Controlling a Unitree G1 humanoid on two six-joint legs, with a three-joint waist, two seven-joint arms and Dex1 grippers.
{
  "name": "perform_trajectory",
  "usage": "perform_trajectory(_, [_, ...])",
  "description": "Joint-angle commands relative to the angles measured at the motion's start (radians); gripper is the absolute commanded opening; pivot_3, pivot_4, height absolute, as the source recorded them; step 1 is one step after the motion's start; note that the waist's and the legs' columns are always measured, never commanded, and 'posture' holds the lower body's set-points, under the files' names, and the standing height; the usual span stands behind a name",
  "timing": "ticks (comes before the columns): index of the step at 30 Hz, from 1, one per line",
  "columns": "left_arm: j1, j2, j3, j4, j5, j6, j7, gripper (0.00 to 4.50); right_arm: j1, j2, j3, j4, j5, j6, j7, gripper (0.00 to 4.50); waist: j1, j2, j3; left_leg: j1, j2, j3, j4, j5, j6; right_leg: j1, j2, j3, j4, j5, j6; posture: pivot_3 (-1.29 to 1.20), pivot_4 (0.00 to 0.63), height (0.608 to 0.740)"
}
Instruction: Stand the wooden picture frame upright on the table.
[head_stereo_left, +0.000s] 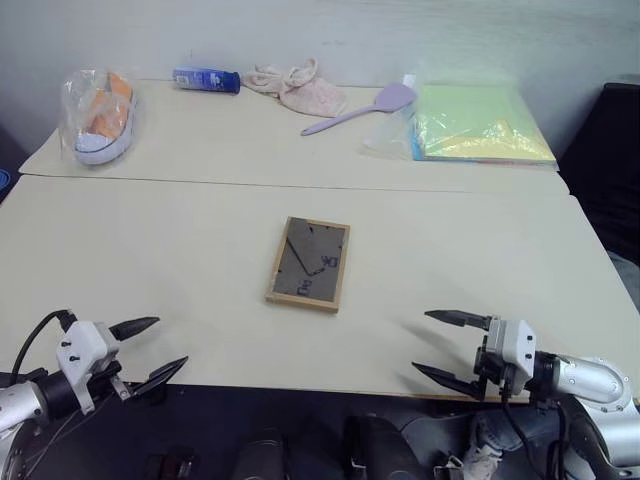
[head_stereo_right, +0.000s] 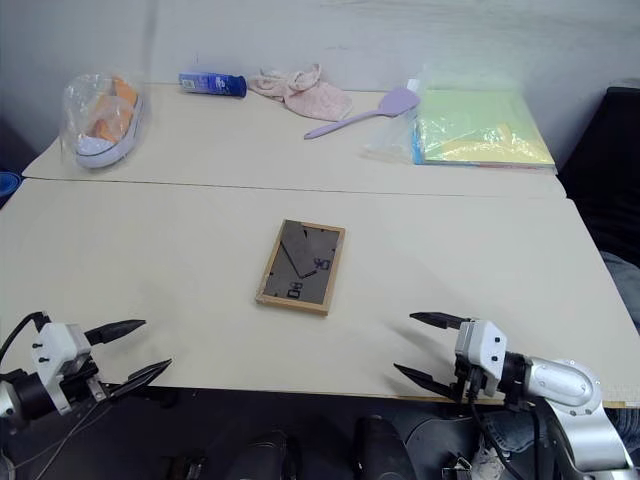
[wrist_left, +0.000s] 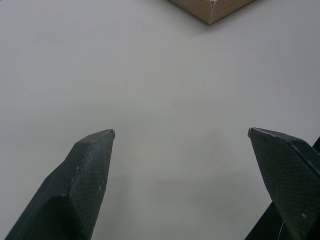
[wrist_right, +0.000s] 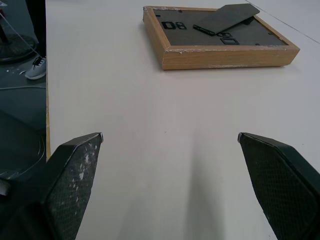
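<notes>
Heads up, your wooden picture frame is lying flat, grey back up, around the middle of the table, easel leg lifted slightly off the back. Left gripper sits at the near edge, left of the frame, fingers spread wide, holding nothing. Right gripper sits right of the frame, equally spread and empty.

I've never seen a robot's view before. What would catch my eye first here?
Probably the wooden picture frame, lying flat and back-side up in the middle of the pale table. Next come the two black-fingered grippers at the near edge, left gripper and right gripper, both open and holding nothing. Along the far edge sit a bagged shoe, a blue bottle, a pink cloth, a lilac spatula and a yellow-green folder.
</notes>
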Motion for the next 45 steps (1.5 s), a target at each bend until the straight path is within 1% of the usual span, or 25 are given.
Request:
perform_trajectory(1, [-0.022,0.014,0.003,-0.051,-0.024,0.036,0.016,4.50,-0.027,0.017,0.014,-0.030,0.005,0.007,-0.022,4.46,0.000,0.000,0.000,0.000,0.000,0.000,0.000,0.000,0.000,0.000,0.000,0.000,0.000,0.000,0.000,0.00,0.150,0.740])
perform_trajectory(3, [-0.062,0.020,-0.005,-0.080,-0.065,0.097,0.031,4.50,-0.056,0.025,0.036,-0.044,0.008,0.028,-0.031,4.46,0.000,0.000,0.000,0.000,0.000,0.000,0.000,0.000,0.000,0.000,0.000,0.000,0.000,0.000,0.000,0.00,0.150,0.740])
perform_trajectory(5, [-0.137,0.039,-0.034,-0.099,-0.072,0.160,0.060,4.50,-0.103,0.038,0.068,-0.060,0.012,0.071,-0.047,4.46,0.001,0.000,0.000,0.000,0.000,0.000,0.000,0.000,0.000,0.000,0.000,0.000,0.000,0.000,0.000,0.00,0.150,0.740])
perform_trajectory(7, [-0.219,0.048,-0.074,-0.103,-0.046,0.191,0.099,4.11,-0.158,0.049,0.104,-0.053,-0.012,0.102,-0.062,4.50,0.002,0.000,0.000,0.000,0.000,0.000,0.001,0.000,0.000,0.000,0.000,0.000,0.001,0.000,0.000,0.00,0.150,0.740])
perform_trajectory(9, [-0.288,0.047,-0.121,-0.104,-0.044,0.235,0.122,3.58,-0.222,0.070,0.133,-0.026,-0.041,0.121,-0.089,4.50,0.001,0.000,0.000,0.000,-0.001,0.000,0.001,0.000,0.000,0.000,0.000,0.000,0.002,0.000,0.000,0.00,0.150,0.740])
perform_trajectory(12, [-0.403,0.043,-0.240,-0.036,0.037,0.238,0.146,2.61,-0.321,0.112,0.185,0.043,-0.089,0.157,-0.127,3.91,-0.001,0.000,0.000,0.000,-0.001,0.000,0.001,0.001,-0.001,-0.001,0.000,0.000,0.002,0.000,0.000,0.00,0.150,0.740])
perform_trajectory(13, [-0.444,0.034,-0.274,-0.003,0.068,0.237,0.164,2.30,-0.348,0.127,0.202,0.076,-0.121,0.131,-0.136,3.59,-0.001,0.000,0.000,-0.001,-0.001,0.000,0.001,0.001,-0.001,-0.001,0.001,0.000,0.002,0.000,0.000,0.00,0.150,0.740])
perform_trajectory(14, [-0.488,0.021,-0.307,0.031,0.087,0.233,0.173,1.96,-0.380,0.149,0.214,0.113,-0.156,0.103,-0.162,3.18,-0.001,0.000,0.000,-0.001,-0.001,0.001,0.001,0.001,-0.001,-0.002,0.001,0.000,0.003,0.000,0.000,0.00,0.150,0.740])
perform_trajectory(16, [-0.567,-0.006,-0.370,0.105,0.142,0.221,0.202,1.35,-0.425,0.179,0.240,0.172,-0.205,0.094,-0.193,2.56,0.000,0.000,0.000,-0.001,-0.001,0.001,0.001,0.001,-0.001,-0.002,0.002,0.000,0.004,0.000,0.000,0.00,0.150,0.740])
perform_trajectory(20, [-0.657,-0.071,-0.453,0.192,0.191,0.175,0.207,0.02,-0.480,0.211,0.300,0.272,-0.295,0.054,-0.220,1.04,0.000,0.000,0.000,-0.003,-0.001,0.001,0.002,0.001,-0.001,-0.004,0.002,0.000,0.007,0.000,0.001,0.00,0.150,0.740])
perform_trajectory(21, [-0.671,-0.086,-0.465,0.208,0.203,0.168,0.217,0.00,-0.492,0.223,0.306,0.289,-0.307,0.048,-0.234,0.84,0.000,0.000,0.000,-0.004,-0.001,0.002,0.002,0.001,-0.001,-0.004,0.002,0.000,0.007,0.000,0.001,0.00,0.150,0.740])
perform_trajectory(23, [-0.691,-0.110,-0.494,0.230,0.220,0.155,0.217,0.00,-0.509,0.247,0.319,0.306,-0.320,0.049,-0.248,0.24,-0.001,0.000,0.000,-0.004,-0.001,0.002,0.003,0.001,-0.001,-0.004,0.002,0.000,0.007,0.001,0.001,0.00,0.150,0.740])
perform_trajectory(24, [-0.697,-0.116,-0.510,0.238,0.230,0.155,0.216,0.00,-0.514,0.256,0.323,0.310,-0.328,0.055,-0.257,0.07,-0.001,0.000,0.000,-0.004,-0.001,0.002,0.003,0.001,-0.001,-0.004,0.002,0.000,0.007,0.001,0.001,0.00,0.150,0.740])
perform_trajectory(27, [-0.700,-0.123,-0.553,0.251,0.253,0.133,0.189,0.00,-0.518,0.265,0.334,0.314,-0.338,0.062,-0.254,0.07,-0.001,0.000,0.000,-0.004,0.000,0.002,0.003,0.002,-0.001,-0.004,0.002,0.000,0.008,0.001,0.001,0.00,0.150,0.740])
perform_trajectory(30, [-0.687,-0.119,-0.578,0.209,0.249,0.154,0.162,0.00,-0.516,0.260,0.328,0.304,-0.337,0.059,-0.255,0.07,0.000,0.000,0.000,-0.004,0.000,0.002,0.003,0.002,-0.001,-0.004,0.002,0.000,0.008,0.001,0.001,0.00,0.150,0.740])
perform_trajectory(40, [-0.582,-0.107,-0.527,0.097,0.198,0.213,0.148,0.00,-0.486,0.191,0.304,0.274,-0.313,0.070,-0.209,0.07,0.000,0.000,0.000,-0.003,0.000,0.002,0.003,0.002,-0.001,-0.004,0.002,0.000,0.007,0.001,0.001,0.00,0.150,0.740])
perform_trajectory(42, [-0.548,-0.088,-0.467,0.076,0.154,0.263,0.146,0.00,-0.474,0.161,0.291,0.261,-0.305,0.080,-0.192,0.07,0.000,0.000,0.000,-0.003,0.000,0.002,0.003,0.002,-0.001,-0.004,0.002,0.000,0.007,0.001,0.001,0.00,0.150,0.740])
perform_trajectory(44, [-0.527,-0.068,-0.382,0.034,0.034,0.442,0.147,0.38,-0.464,0.129,0.274,0.242,-0.285,0.093,-0.170,0.00,-0.001,0.000,0.000,-0.003,0.000,0.002,0.003,0.002,-0.001,-0.004,0.002,0.000,0.007,0.001,0.001,0.00,0.150,0.740])
perform_trajectory(45, [-0.544,-0.065,-0.321,0.014,-0.079,0.606,0.162,0.58,-0.461,0.115,0.269,0.230,-0.271,0.098,-0.152,0.00,-0.001,0.000,0.000,-0.003,0.000,0.002,0.003,0.002,-0.001,-0.004,0.002,0.000,0.007,0.001,0.001,0.00,0.150,0.740])
